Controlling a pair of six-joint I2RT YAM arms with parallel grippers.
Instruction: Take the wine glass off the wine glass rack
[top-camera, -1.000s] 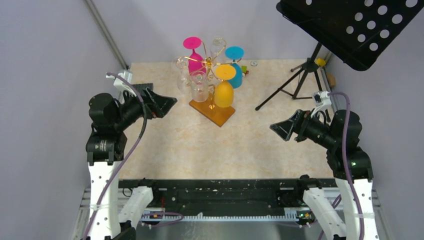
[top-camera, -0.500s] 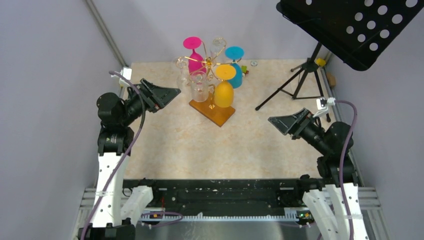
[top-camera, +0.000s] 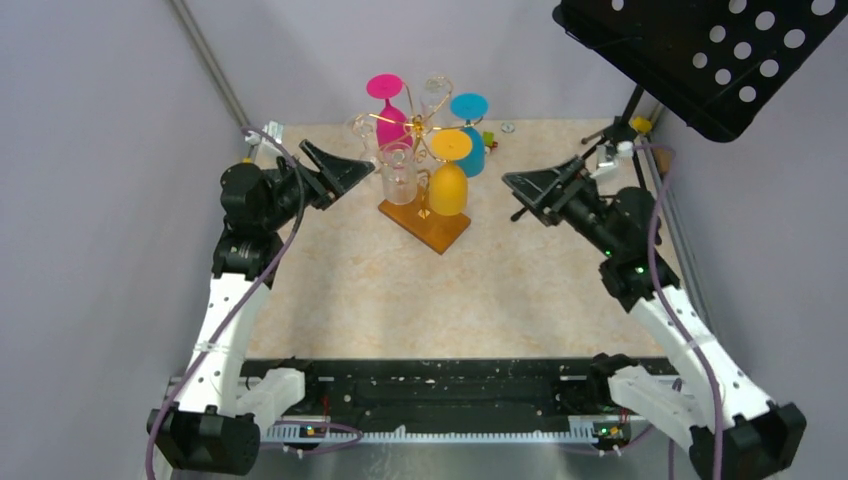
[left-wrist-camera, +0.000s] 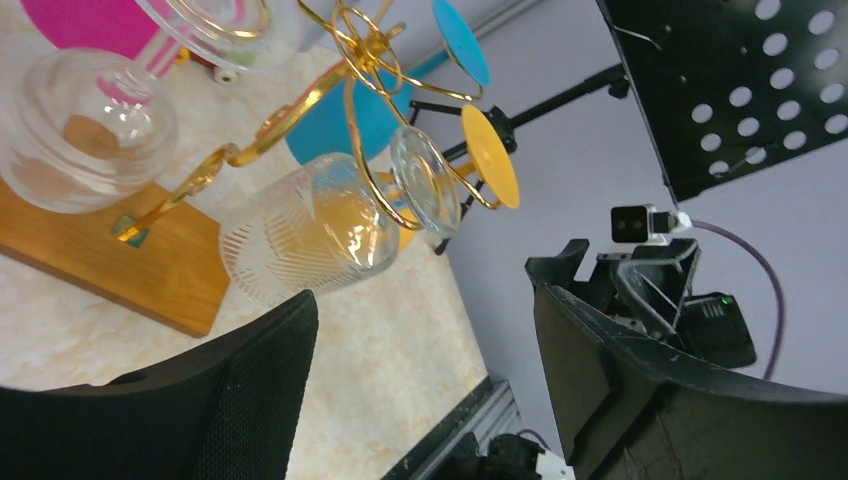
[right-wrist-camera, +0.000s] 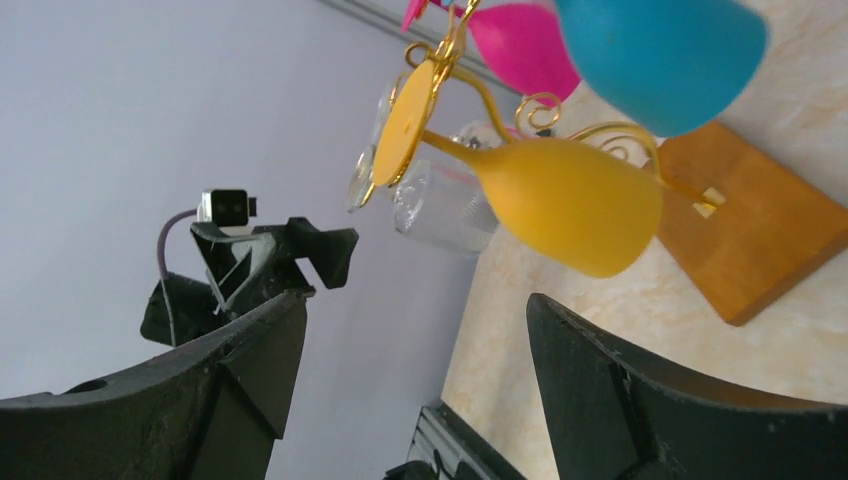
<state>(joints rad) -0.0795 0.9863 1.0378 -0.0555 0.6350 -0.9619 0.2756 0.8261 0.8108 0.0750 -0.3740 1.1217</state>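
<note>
The gold wire wine glass rack (top-camera: 412, 128) stands on its orange-brown wooden base (top-camera: 424, 222) at the back middle of the table. Several glasses hang upside down from it: a yellow one (top-camera: 448, 180), a pink one (top-camera: 388, 112), a blue one (top-camera: 470, 135) and clear ones (top-camera: 397, 172). My left gripper (top-camera: 345, 170) is open, just left of the near clear glass (left-wrist-camera: 320, 235). My right gripper (top-camera: 528, 185) is open, a little right of the yellow glass (right-wrist-camera: 560, 205). Neither holds anything.
A black tripod music stand (top-camera: 610, 140) stands at the back right, its perforated tray (top-camera: 700, 50) overhead. Grey walls close in both sides. Small bits lie by the back edge (top-camera: 508, 127).
Both arms have reached forward and inward toward the rack. The left gripper came up beside the clear glasses; the right gripper rose and moved left toward the yellow glass. The glasses have not moved.
</note>
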